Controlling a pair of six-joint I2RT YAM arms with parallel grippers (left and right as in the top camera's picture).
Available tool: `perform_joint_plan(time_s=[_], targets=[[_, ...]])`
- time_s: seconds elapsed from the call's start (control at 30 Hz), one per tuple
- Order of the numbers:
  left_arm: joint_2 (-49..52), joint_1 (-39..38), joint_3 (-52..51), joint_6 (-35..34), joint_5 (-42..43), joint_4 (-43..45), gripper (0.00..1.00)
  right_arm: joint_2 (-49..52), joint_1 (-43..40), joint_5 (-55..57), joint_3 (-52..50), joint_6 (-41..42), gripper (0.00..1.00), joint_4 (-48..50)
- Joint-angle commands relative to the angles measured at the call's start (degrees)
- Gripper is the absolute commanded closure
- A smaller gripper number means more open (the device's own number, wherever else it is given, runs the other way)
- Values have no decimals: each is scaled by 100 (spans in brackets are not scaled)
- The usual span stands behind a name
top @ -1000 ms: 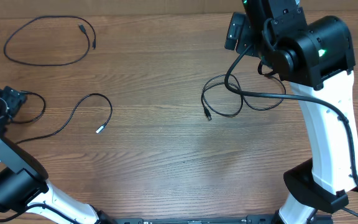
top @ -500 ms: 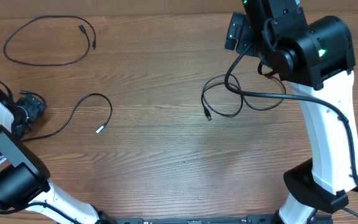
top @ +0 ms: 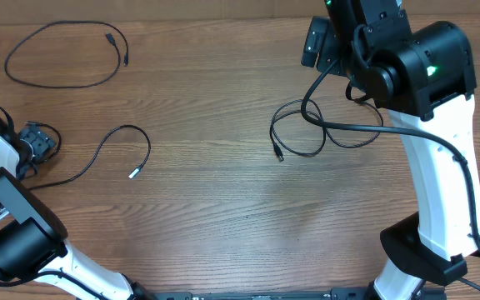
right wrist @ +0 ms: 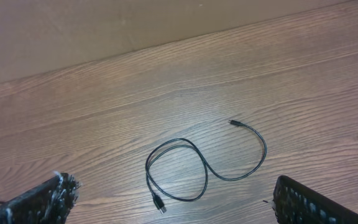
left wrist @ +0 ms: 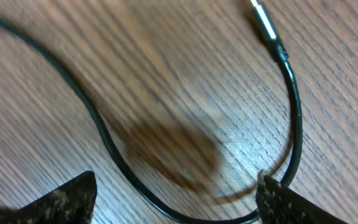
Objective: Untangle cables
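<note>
Three thin black cables lie apart on the wooden table. One loop is at the far left. A second cable with a silver plug curves at mid left. My left gripper is low at its left end. In the left wrist view that cable arcs on the wood between my open left fingers, untouched. A third looped cable lies right of centre. My right gripper hangs open high above it, and the right wrist view shows the loop below.
The right arm's thicker black wire crosses above the third cable's loop. The right arm's white column stands at the right. The left arm's base fills the near left corner. A wall borders the table's far edge.
My left gripper has shifted a little right and turned beside the second cable's left end. The right arm and all three cables have stayed put.
</note>
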Motion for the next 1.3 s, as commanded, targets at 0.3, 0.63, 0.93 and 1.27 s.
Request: perform_joint_plan(time_s=[0.3,0.63,0.93,1.27], targets=[[31,-39,-15,2734,1648,-7,7,-48,-4,61,-9,-24,0,13],[33,-44,-111,3471,1755,-85,15,-48,-4,61,-9,-24,0,11],[33,-44,-428,3628,1749,144,31,-48,-4,61,-9,-24,0,11],[33,-28,-782,3626,1746,258,41,-48,-4,61,-9,-24,0,11]])
